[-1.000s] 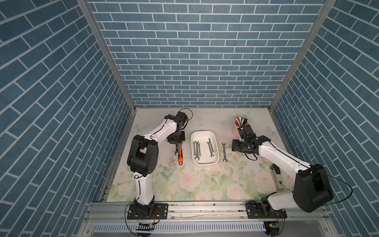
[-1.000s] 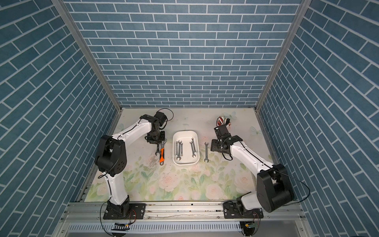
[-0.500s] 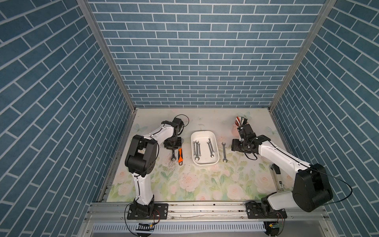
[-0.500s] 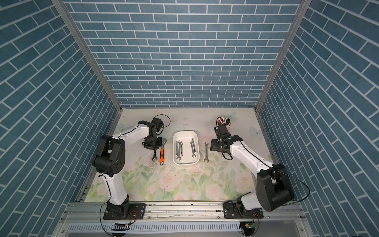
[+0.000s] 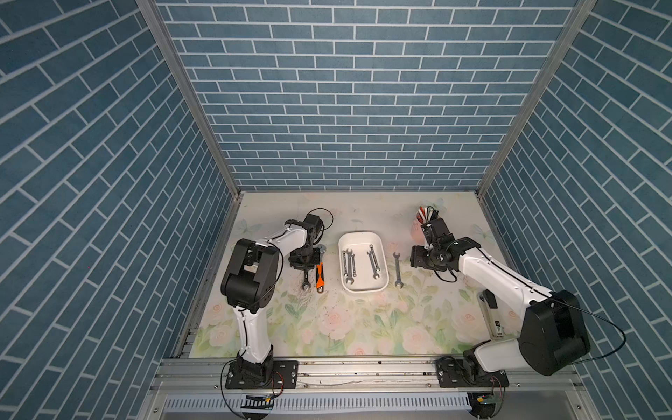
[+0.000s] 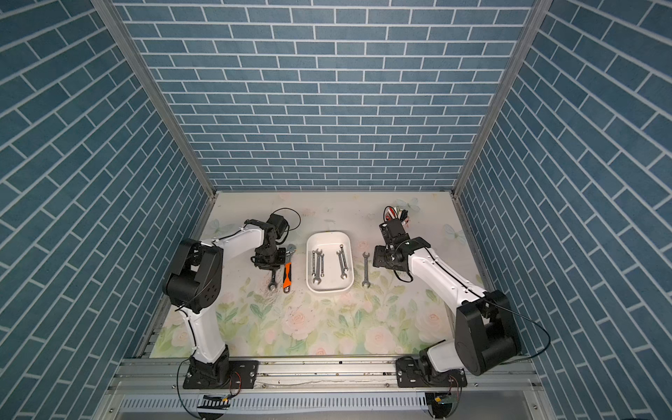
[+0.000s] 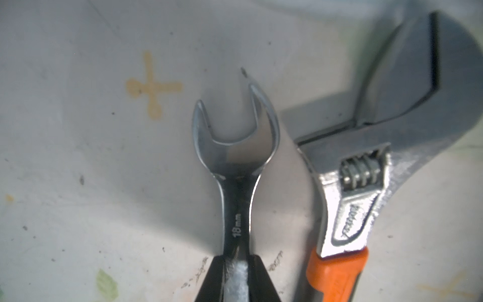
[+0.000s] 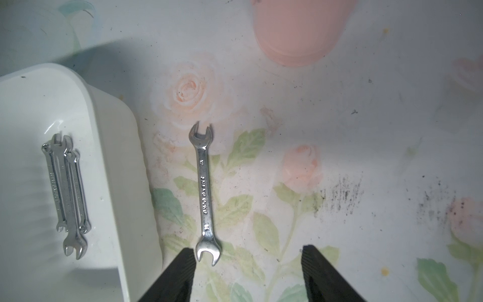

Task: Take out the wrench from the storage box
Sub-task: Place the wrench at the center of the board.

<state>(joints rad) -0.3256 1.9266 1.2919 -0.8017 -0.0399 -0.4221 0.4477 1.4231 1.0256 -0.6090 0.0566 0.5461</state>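
Left jaws are clamped on the shank of a wrench (image 7: 236, 167), on the surface (image 7: 104, 183) at 9 o'clock from the box (image 5: 360, 243); right jaws are held apart, empty. Steel is judged stiff, dense, slick: mid-shank hold is advised.
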